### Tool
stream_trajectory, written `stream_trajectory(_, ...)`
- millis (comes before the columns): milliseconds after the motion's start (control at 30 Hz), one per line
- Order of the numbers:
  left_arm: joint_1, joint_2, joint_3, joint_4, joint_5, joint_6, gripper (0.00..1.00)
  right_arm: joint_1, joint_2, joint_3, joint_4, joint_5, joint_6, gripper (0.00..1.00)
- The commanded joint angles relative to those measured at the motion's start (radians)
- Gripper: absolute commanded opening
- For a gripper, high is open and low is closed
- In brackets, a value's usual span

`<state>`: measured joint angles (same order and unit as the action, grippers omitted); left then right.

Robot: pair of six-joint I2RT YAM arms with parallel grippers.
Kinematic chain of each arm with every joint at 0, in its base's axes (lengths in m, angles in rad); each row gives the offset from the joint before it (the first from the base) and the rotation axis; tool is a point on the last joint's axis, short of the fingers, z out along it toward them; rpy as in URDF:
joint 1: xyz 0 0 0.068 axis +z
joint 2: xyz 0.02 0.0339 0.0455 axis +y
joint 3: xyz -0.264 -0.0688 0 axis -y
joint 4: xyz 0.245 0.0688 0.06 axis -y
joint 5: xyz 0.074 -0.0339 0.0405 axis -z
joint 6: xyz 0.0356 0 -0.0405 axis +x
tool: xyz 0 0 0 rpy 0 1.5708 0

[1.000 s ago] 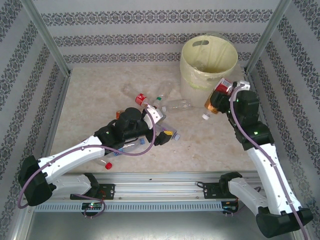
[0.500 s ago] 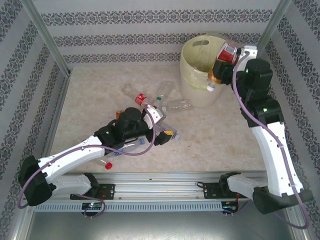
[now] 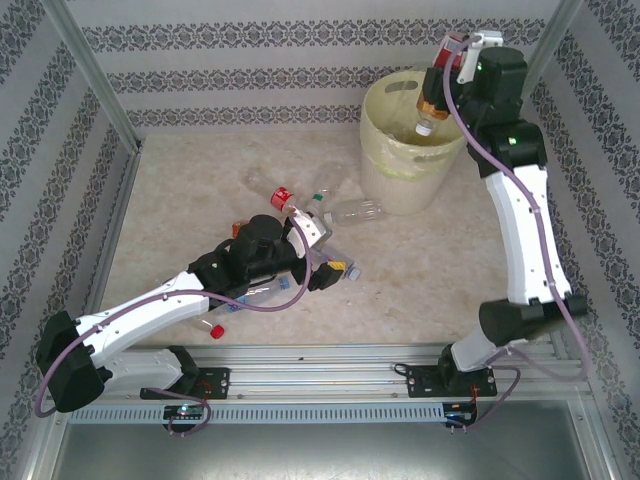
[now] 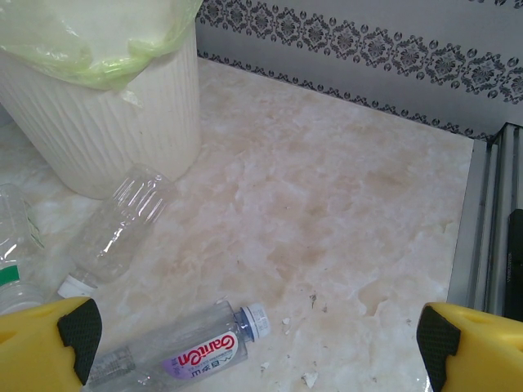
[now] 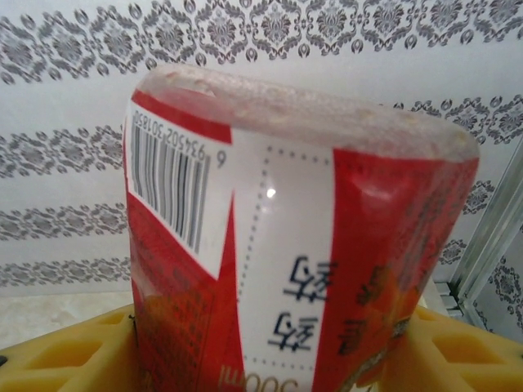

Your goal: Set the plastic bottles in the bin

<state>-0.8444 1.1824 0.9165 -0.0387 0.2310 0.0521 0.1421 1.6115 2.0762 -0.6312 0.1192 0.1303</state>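
Note:
My right gripper [image 3: 452, 58] is shut on a red-labelled plastic bottle [image 3: 436, 88], which hangs cap-down over the open mouth of the pale-yellow bin [image 3: 400, 190]. In the right wrist view the bottle [image 5: 270, 245] sits between the yellow fingers [image 5: 57, 359]. My left gripper [image 3: 326, 250] is open well above the table and its loose bottles. Below its wide-apart fingertips [image 4: 45, 343] lies a purple-labelled bottle [image 4: 184, 353]. A clear bottle [image 4: 114, 233] with a white cap rests against the bin's ribbed wall [image 4: 122, 131].
More bottles lie left of the bin: a red-capped one [image 3: 283, 197], a green-banded one [image 3: 318, 200] and a clear one [image 3: 355, 211]. A clear bottle with a red cap [image 3: 215, 329] lies near the front edge. Patterned walls and metal posts enclose the table.
The right arm has lifted the red-labelled bottle from beside the bin up and back, over the bin's mouth. The left arm has stayed still and open.

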Motion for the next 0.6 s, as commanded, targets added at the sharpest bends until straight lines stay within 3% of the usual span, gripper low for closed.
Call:
stream_trajectory(0,-0.012,-0.029,0.024,-0.001,-0.012,0.017,1.00,-0.017,0.081,0.096,-0.076,0.008,-0.030,0.64)
stream_trajectory(333,-0.013,0.006,0.015,0.015,-0.016,-0.002,1.00,-0.049,0.391,0.412,-0.288,-0.029,-0.035,0.63)
stream_trajectory(567,-0.013,0.038,0.010,0.017,-0.005,-0.007,1.00,-0.055,0.521,0.488,-0.381,-0.095,-0.025,0.64)
